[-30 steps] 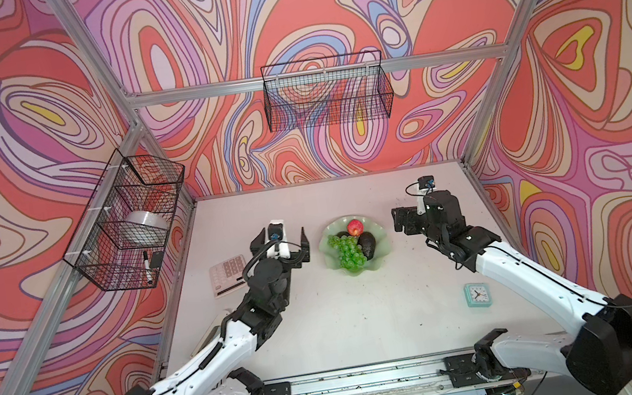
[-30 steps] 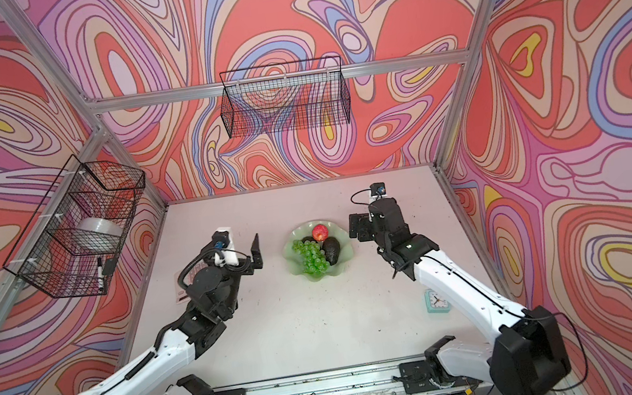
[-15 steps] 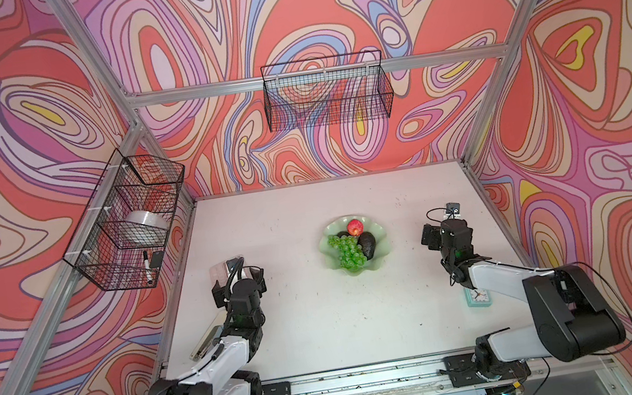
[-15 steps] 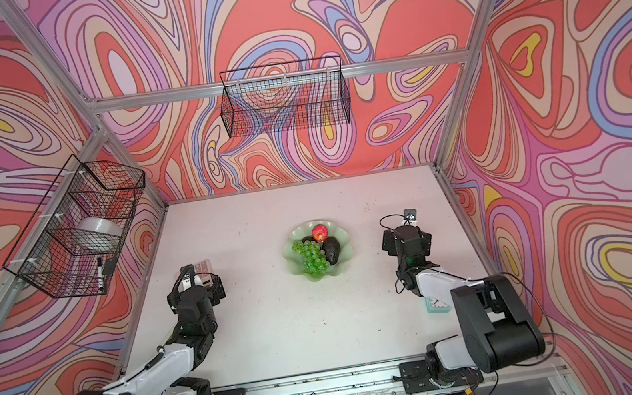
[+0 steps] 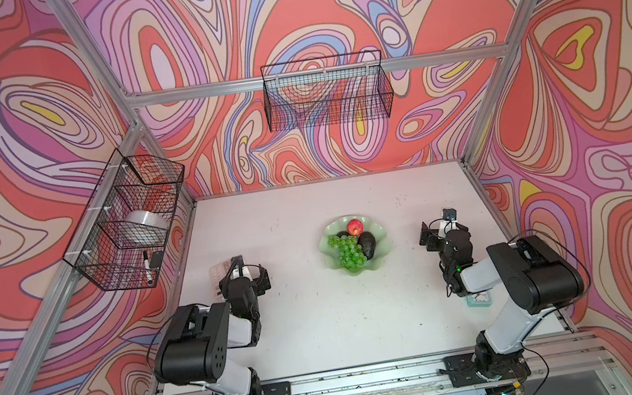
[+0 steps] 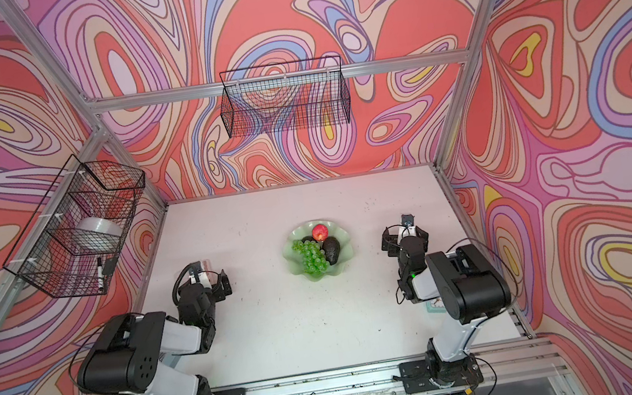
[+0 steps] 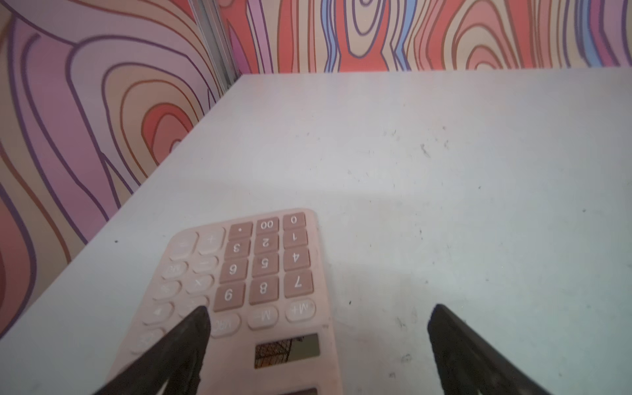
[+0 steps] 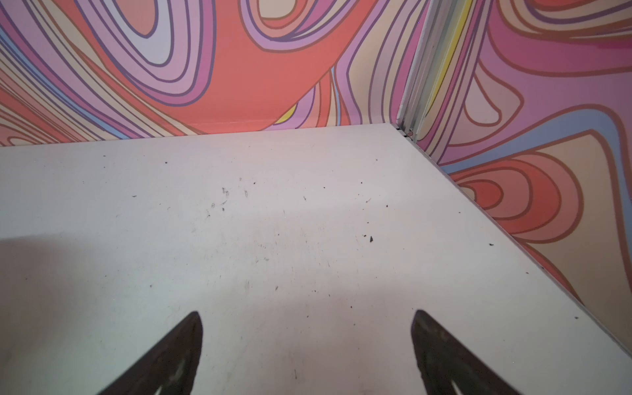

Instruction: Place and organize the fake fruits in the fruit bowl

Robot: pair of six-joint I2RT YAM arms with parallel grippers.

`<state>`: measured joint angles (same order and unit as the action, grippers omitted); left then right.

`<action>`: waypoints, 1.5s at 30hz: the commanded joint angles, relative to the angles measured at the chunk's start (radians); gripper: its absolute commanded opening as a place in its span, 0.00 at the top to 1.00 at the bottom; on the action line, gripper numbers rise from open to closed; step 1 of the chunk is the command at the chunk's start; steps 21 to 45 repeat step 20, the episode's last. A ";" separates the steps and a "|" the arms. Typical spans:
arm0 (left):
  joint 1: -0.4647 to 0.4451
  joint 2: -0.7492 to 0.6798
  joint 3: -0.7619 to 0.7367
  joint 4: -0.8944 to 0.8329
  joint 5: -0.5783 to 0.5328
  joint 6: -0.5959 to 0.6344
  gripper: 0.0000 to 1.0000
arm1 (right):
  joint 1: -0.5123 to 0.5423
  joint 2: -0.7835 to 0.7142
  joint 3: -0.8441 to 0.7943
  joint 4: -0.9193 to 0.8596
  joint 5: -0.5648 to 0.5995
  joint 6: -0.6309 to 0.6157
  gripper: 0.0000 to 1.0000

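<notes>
The bowl [image 5: 383, 248] sits near the middle of the table [image 5: 323, 323]. In it, the apple [image 5: 355, 227] lies at 12 o'clock. The grapes [image 5: 346, 251] stretch from 11 toward 5 o'clock, and an avocado [image 5: 367, 244] beside them runs lengthwise 12 to 6. The left claw [image 5: 248, 269], at the bowl's 9 o'clock, and the right claw [image 5: 441, 230], at 3 o'clock, stand spread and empty, well apart from it.

Both arms folded tight, elbows raised. Left gripper [image 5: 248, 267] jaws spread wide, empty (right gripper [image 5: 443, 231] likewise). Wrists level, fingertips pointing forward, low over the surface.
</notes>
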<state>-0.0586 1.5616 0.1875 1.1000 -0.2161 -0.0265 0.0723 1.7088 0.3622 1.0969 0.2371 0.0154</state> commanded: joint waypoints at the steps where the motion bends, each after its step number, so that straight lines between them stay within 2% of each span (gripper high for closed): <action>1: 0.006 -0.050 0.041 0.034 0.027 0.003 0.00 | -0.005 0.008 0.004 0.071 -0.030 -0.017 0.02; 3: 0.005 0.005 0.055 0.091 0.006 0.011 0.00 | -0.005 0.007 0.026 0.027 -0.008 -0.015 0.02; 5: 0.006 -0.038 0.082 -0.038 -0.006 -0.006 0.00 | -0.005 0.008 0.051 -0.016 0.048 0.001 0.02; 7: 0.008 -0.027 0.102 -0.048 -0.034 -0.017 0.00 | -0.005 0.012 0.086 -0.085 0.057 0.018 0.02; 8: 0.007 -0.008 0.105 -0.024 -0.030 -0.006 0.00 | -0.008 0.009 0.077 -0.068 0.060 0.015 0.02; 11: 0.008 -0.032 0.120 -0.096 -0.026 -0.015 0.00 | -0.009 0.011 0.077 -0.065 0.060 0.012 0.02; 13: 0.008 -0.010 0.125 -0.066 -0.028 -0.006 0.00 | -0.008 0.011 0.077 -0.066 0.059 0.012 0.02; 15: 0.008 -0.027 0.153 -0.153 -0.026 -0.014 0.00 | -0.009 0.011 0.078 -0.068 0.030 0.004 0.02; 19: 0.008 -0.021 0.171 -0.177 -0.026 -0.012 0.00 | -0.015 0.008 0.071 -0.055 0.022 0.006 0.02; 20: 0.007 -0.017 0.169 -0.168 -0.026 -0.010 0.00 | -0.014 0.008 0.054 -0.026 0.055 0.024 0.02; 45: 0.007 -0.017 0.169 -0.168 -0.026 -0.010 0.00 | -0.014 0.008 0.054 -0.026 0.055 0.024 0.02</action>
